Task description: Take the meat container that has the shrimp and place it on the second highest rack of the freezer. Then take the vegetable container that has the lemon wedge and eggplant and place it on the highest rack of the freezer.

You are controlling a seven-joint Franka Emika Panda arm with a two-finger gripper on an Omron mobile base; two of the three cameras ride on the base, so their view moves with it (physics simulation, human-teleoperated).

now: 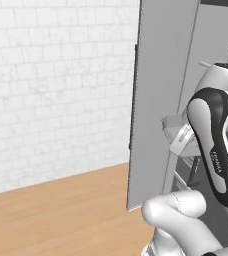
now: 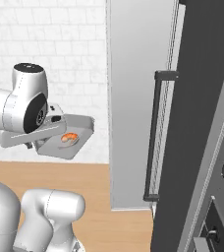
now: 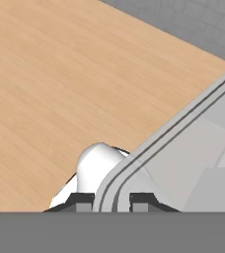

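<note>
Gripper (image 3: 112,201): clenched on rim of shrimp container (image 2: 67,139), held level in the air, left of open freezer door (image 2: 138,98), the landmark. Beyond door: brick wall (image 2: 50,49). Advice: keep tray flat, swing round door edge toward second-highest rack

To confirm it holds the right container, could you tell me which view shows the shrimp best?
The right base view: the orange shrimp lies in the grey container in the gripper. The left base view shows the container's edge, the hand view its rim, neither the shrimp.
</note>
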